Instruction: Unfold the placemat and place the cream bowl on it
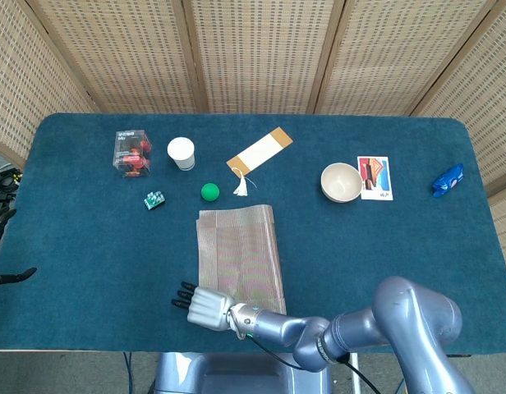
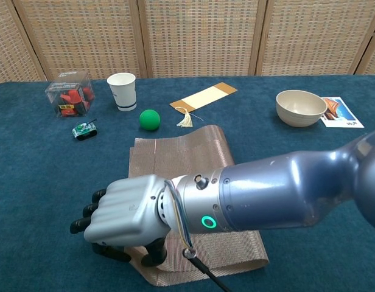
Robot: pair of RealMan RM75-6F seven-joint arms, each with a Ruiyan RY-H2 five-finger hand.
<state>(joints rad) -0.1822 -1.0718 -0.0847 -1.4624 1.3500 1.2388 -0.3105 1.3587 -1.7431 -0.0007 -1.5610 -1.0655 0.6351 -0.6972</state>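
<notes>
The folded brown placemat (image 1: 241, 250) (image 2: 181, 161) lies lengthwise in the middle of the blue table, its near end skewed a little to the right. My right hand (image 1: 205, 306) (image 2: 126, 218) reaches across to the mat's near left corner and grips it with curled fingers; the corner looks slightly raised. The cream bowl (image 1: 341, 181) (image 2: 301, 107) stands upright at the back right, well away from the hand. Only the head view shows my left hand, at its far left edge.
At the back left are a clear box of red pieces (image 1: 131, 153), a white paper cup (image 1: 181, 153), a small green toy (image 1: 154, 199) and a green ball (image 1: 209, 191). A tasselled bookmark (image 1: 258, 153) lies behind the mat. A picture card (image 1: 374, 178) and blue packet (image 1: 448, 180) lie right of the bowl.
</notes>
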